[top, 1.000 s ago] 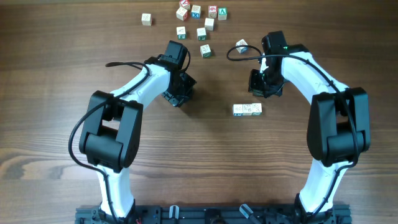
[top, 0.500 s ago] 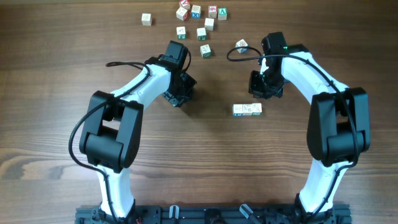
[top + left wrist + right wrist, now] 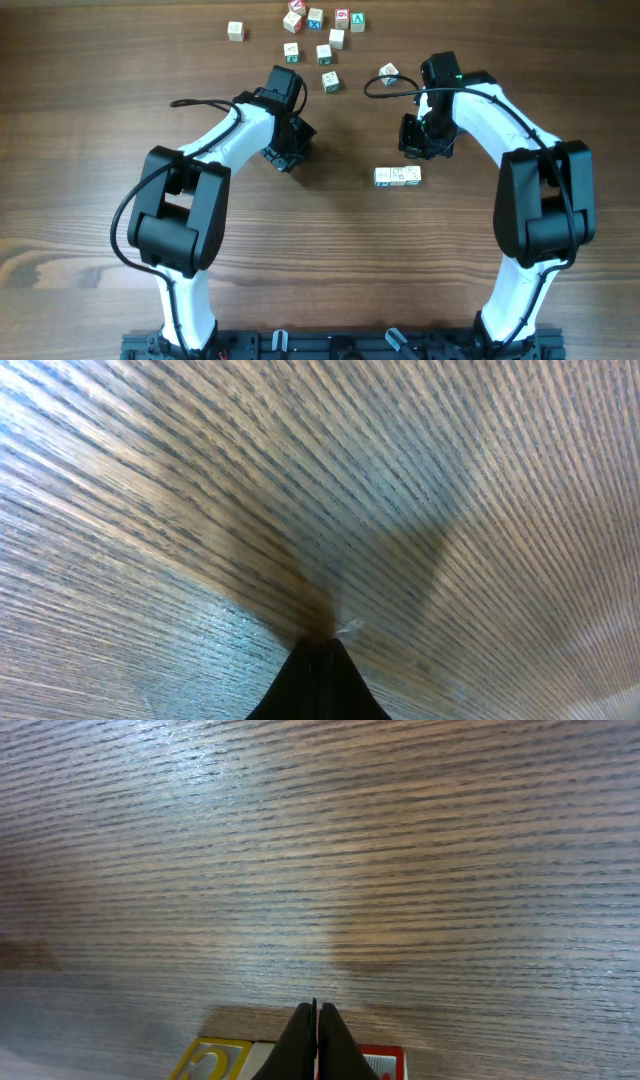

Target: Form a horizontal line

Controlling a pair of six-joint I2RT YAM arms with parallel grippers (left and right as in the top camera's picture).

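Note:
The horizontal line (image 3: pixel 398 176) is a short row of three pale letter cubes lying side to side right of the table's middle. My right gripper (image 3: pixel 418 148) hovers just behind it, shut and holding nothing. In the right wrist view its dark fingertips (image 3: pixel 316 1012) are pressed together over the row, where a yellow-framed face (image 3: pixel 215 1060) and a red-framed face (image 3: pixel 385 1061) show at the bottom edge. My left gripper (image 3: pixel 287 152) is further left, shut and empty. Its closed tip (image 3: pixel 322 652) points at bare wood in the left wrist view.
Several loose cubes lie scattered along the far edge, from a lone one (image 3: pixel 235 31) at the left to a cluster (image 3: pixel 324 30). Closer in are a single cube (image 3: pixel 330 82) and another (image 3: pixel 389 73) by the right arm's cable. The table (image 3: pixel 320 260) is brown wood.

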